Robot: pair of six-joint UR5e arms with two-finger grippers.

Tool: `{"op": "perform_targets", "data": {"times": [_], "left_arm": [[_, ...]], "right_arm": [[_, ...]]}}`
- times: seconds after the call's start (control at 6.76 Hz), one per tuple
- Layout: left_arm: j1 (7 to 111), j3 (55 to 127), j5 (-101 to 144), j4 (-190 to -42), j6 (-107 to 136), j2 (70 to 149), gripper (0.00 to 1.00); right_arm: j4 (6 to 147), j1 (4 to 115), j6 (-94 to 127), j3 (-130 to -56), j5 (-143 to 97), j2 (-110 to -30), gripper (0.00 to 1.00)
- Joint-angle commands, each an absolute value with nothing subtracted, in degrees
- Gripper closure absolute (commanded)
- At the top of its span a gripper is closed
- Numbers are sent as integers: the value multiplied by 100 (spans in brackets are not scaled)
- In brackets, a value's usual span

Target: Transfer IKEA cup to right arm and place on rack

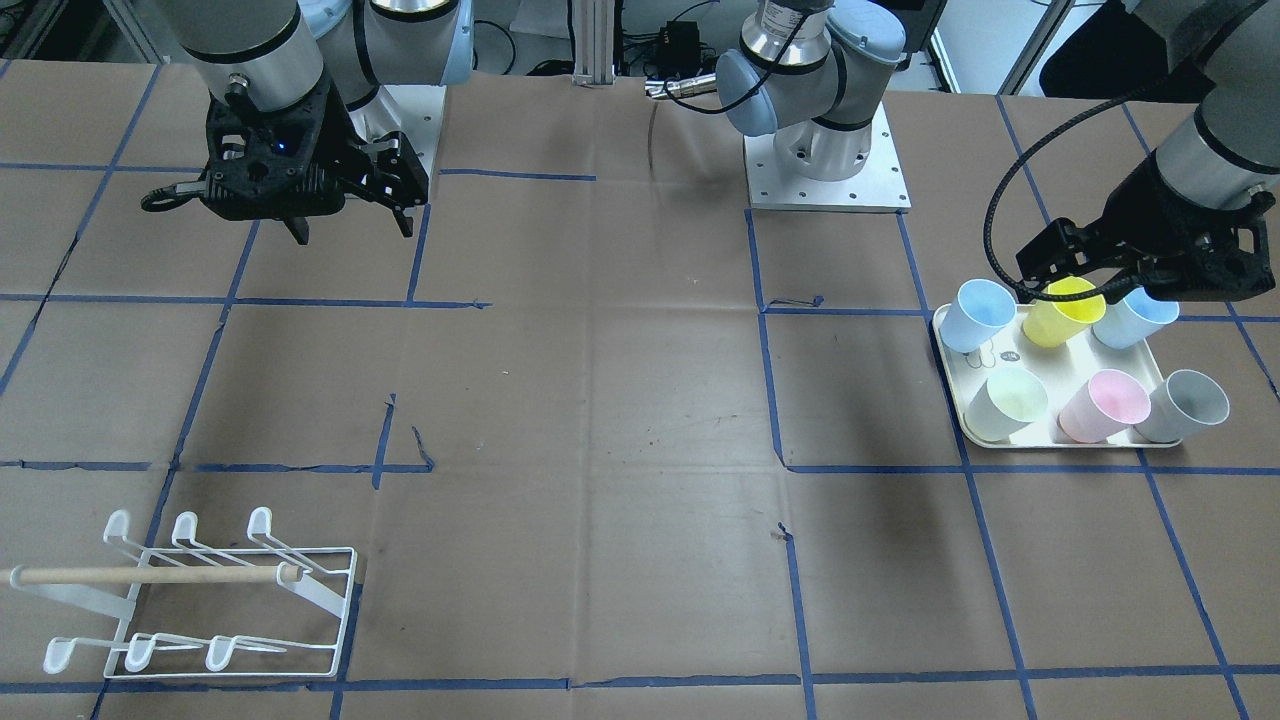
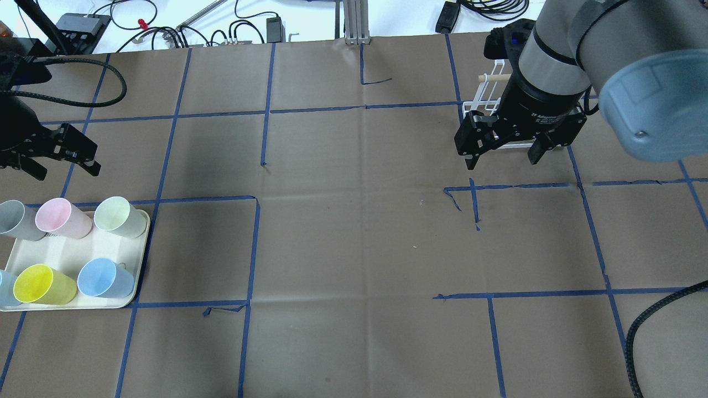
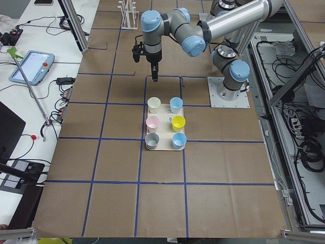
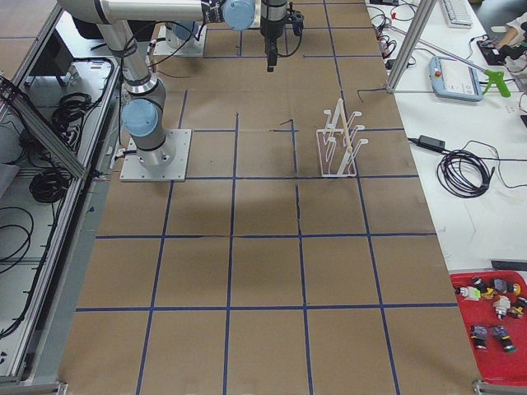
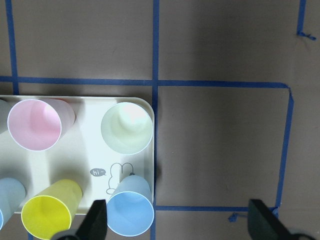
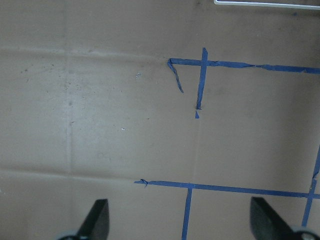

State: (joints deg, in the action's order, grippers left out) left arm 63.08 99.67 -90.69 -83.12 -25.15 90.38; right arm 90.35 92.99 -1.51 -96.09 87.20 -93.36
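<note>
Six cups (image 2: 55,216) stand on a cream tray (image 2: 72,251) at the left end of the counter (image 1: 600,400), none lifted yet. The left gripper (image 5: 178,222) hangs over the tray's edge, spread wide and holding nothing; it seems well above the rims, though height is hard to judge. The rack (image 1: 150,575) stands well apart, near the far right corner. The right gripper (image 2: 502,160) hovers wide open and empty over bare counter, its wrist hiding part of the rack in the overhead view. Blue tape (image 1: 768,380) crosses the brown paper
</note>
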Motion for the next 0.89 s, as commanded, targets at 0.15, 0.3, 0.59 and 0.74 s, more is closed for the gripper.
{"op": "perform_targets", "data": {"times": [0.15,0.3,0.59,0.74], "left_arm": [[6284,10771,-9070,-6958,-2514,9543,1],[6293,11002,-9062,-6456,-2540,9754,1],[6363,11021,-9070,-6363,-2505,10045,1],[6398,11039,-9079,-6259,-2522,10246,1]], "right_arm": [[9035,9299,-158,-9624,8719,-9325,0],[9044,9299,-158,-9624,8719,-9325,0],[9044,9299,-158,-9633,8719,-9325,0],[9035,9299,-158,-9624,8719,-9290,0]]}}
